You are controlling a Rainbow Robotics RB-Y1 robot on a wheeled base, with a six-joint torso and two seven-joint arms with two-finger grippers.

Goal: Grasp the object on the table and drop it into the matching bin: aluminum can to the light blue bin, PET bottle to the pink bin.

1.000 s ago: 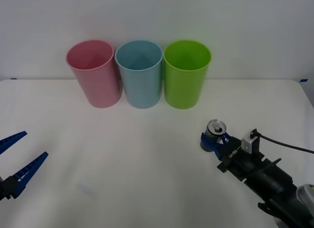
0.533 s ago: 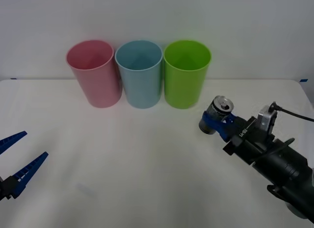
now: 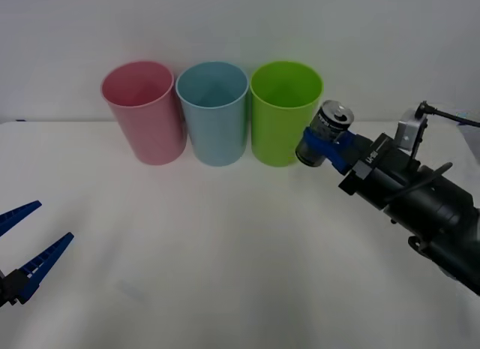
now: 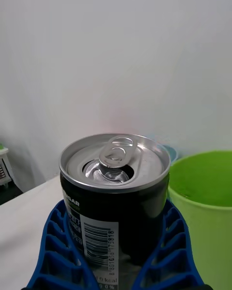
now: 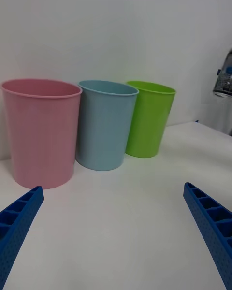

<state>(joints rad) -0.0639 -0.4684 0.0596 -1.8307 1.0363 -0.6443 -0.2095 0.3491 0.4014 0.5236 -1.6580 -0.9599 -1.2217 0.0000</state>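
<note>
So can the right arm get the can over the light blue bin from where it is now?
Probably yes. The right end effector holds the small silver-grey aluminum can raised beside the lime green plastic bin; the light blue plastic bin stands next along, its mouth open.

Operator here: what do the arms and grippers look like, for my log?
Both grippers have blue ribbed plastic fingers with a lattice pattern: the left gripper tapers to pointed tips, and the right gripper sits on a bulky black wrist housing with small white lettering. A small silver-grey camera block is mounted on that wrist, with a thin black cable running from it.
</note>
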